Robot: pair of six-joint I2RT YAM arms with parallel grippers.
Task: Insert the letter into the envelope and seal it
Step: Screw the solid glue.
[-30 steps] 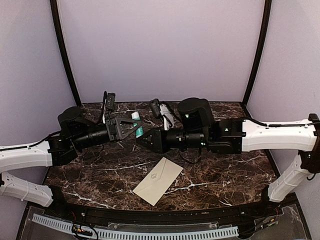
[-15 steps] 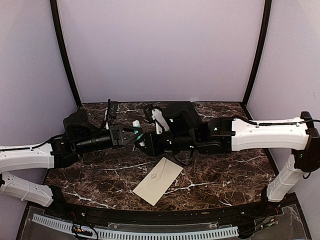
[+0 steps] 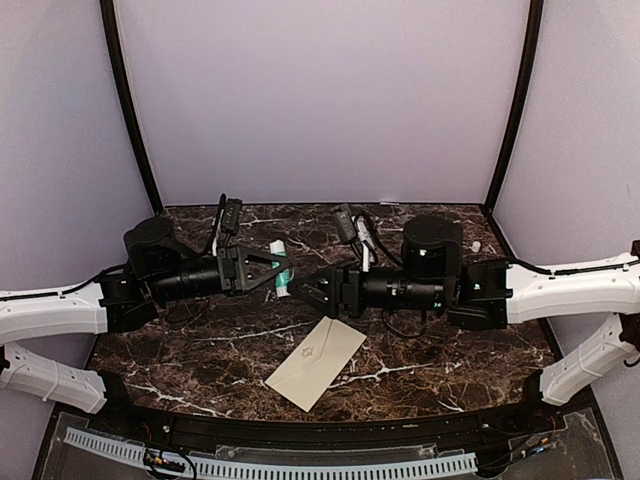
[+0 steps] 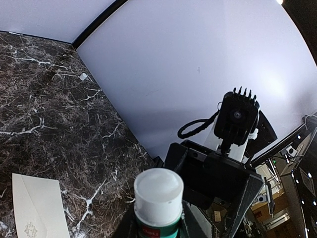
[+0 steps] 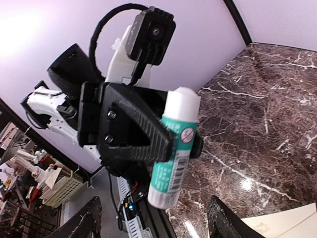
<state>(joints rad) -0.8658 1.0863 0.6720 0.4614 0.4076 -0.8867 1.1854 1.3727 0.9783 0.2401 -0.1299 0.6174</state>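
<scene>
The cream envelope (image 3: 316,362) lies flat on the dark marble table, flap side up with its small emblem showing; it also shows in the left wrist view (image 4: 39,210) and the right wrist view (image 5: 285,220). The letter is out of view. My left gripper (image 3: 278,268) is shut on a green-and-white glue stick (image 3: 280,262), held in the air above the table's middle back; the stick's white end faces the left wrist camera (image 4: 158,191). My right gripper (image 3: 302,288) stands open just right of the stick, nothing between its fingers. The right wrist view shows the stick (image 5: 176,148) clamped in the other gripper.
Purple walls close in the table at the back and sides. A small white bit (image 3: 478,245) lies near the back right corner. A slotted white rail (image 3: 270,465) runs along the near edge, by the arm bases.
My right gripper was closed in against the glue stick; it has opened and drawn back to the right. The left gripper keeps its hold on the stick. The envelope has not moved.
</scene>
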